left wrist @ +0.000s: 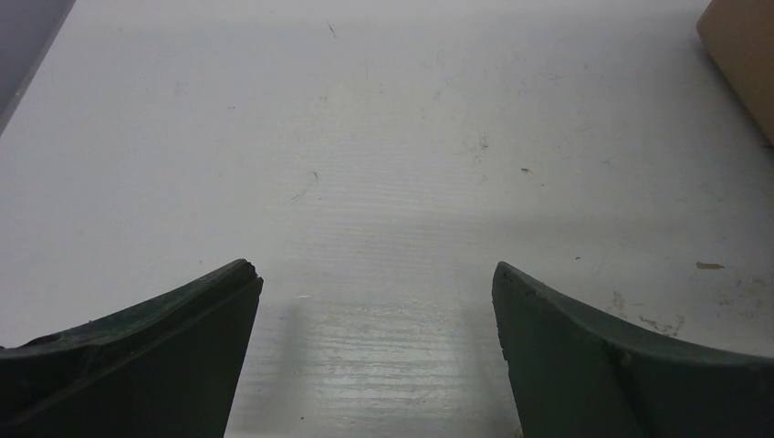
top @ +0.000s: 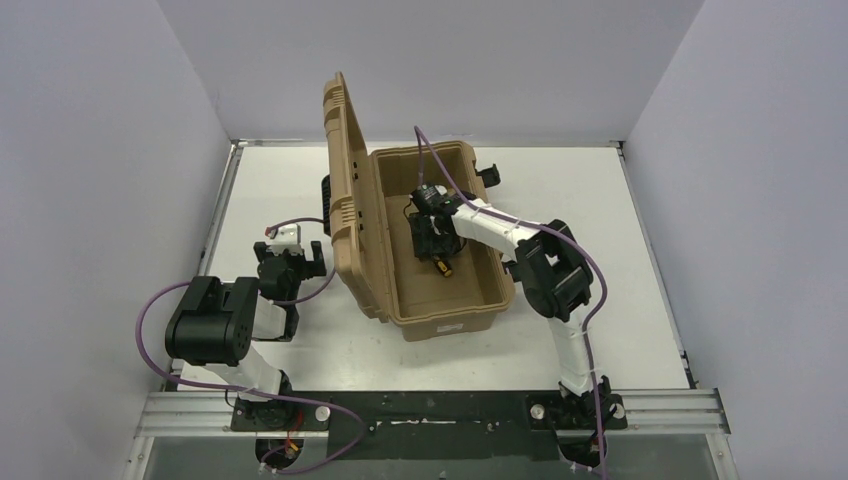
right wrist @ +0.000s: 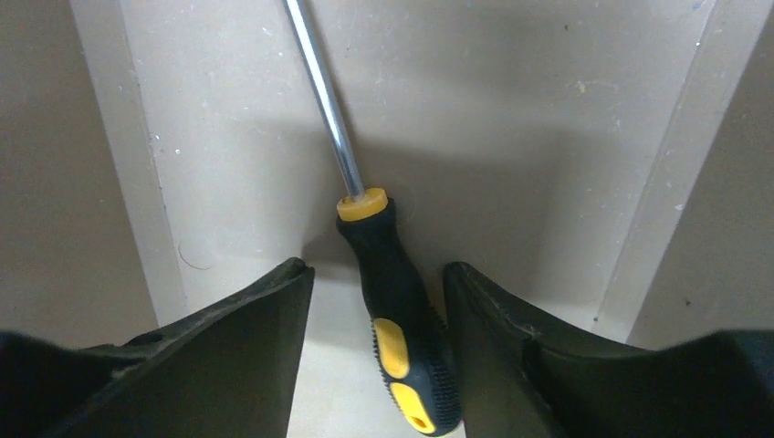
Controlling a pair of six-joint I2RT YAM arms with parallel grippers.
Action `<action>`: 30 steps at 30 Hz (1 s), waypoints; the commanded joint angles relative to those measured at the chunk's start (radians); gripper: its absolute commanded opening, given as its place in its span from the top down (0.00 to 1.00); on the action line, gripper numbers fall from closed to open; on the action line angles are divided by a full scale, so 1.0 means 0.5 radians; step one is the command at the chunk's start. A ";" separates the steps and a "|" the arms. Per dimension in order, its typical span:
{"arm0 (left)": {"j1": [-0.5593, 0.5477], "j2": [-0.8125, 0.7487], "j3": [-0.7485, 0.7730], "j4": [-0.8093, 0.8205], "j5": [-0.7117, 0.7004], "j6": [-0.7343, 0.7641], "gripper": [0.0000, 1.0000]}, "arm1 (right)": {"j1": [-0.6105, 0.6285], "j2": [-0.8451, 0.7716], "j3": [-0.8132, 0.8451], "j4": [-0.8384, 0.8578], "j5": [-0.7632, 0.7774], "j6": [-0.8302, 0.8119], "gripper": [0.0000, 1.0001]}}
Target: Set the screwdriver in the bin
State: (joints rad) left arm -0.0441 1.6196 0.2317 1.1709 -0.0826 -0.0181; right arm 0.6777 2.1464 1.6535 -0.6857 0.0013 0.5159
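Note:
The tan bin (top: 455,322) stands open mid-table, its ribbed lid (top: 345,190) upright on the left. My right gripper (top: 437,237) is down inside it. In the right wrist view the screwdriver (right wrist: 394,306), black-and-yellow handle and silver shaft (right wrist: 325,96), lies on the bin floor (right wrist: 511,109) between the fingers of my right gripper (right wrist: 374,269). The right finger touches the handle and the left finger stands apart from it, so the jaws are open. The handle end shows in the top view (top: 443,266). My left gripper (top: 290,262) is open and empty over the table, left of the bin.
The white table (left wrist: 383,137) lies under the left gripper (left wrist: 377,274), with a corner of the bin (left wrist: 744,46) at the upper right of that view. Black latches (top: 489,174) stick out from the bin's right side. Grey walls enclose the table.

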 commanded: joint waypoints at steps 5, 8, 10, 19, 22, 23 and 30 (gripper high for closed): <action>-0.004 -0.014 0.034 0.104 -0.016 -0.002 0.03 | 0.010 -0.152 0.154 -0.018 0.088 0.002 0.33; -0.004 -0.014 0.034 0.104 -0.016 -0.001 0.03 | 0.010 -0.230 0.222 -0.057 0.094 -0.016 0.28; -0.004 -0.014 0.034 0.106 -0.018 -0.003 0.03 | 0.010 -0.306 0.262 -0.058 0.087 -0.040 0.21; -0.004 -0.015 0.034 0.104 -0.017 -0.004 0.03 | -0.172 -0.685 0.434 -0.053 -0.017 -0.225 0.00; -0.004 -0.015 0.034 0.103 -0.017 -0.004 0.03 | -0.345 -0.905 0.270 0.089 -0.069 -0.301 0.00; -0.004 -0.015 0.034 0.104 -0.017 -0.002 0.03 | -0.406 -0.982 0.203 0.135 -0.053 -0.331 0.00; -0.004 -0.013 0.033 0.105 -0.017 -0.002 0.03 | -0.988 -1.442 -0.495 0.550 -0.037 -0.543 0.00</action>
State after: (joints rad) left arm -0.0441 1.6199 0.2317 1.1709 -0.0826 -0.0181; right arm 0.3008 1.5166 1.5867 -0.5579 -0.0292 0.3321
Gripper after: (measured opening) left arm 0.971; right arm 0.999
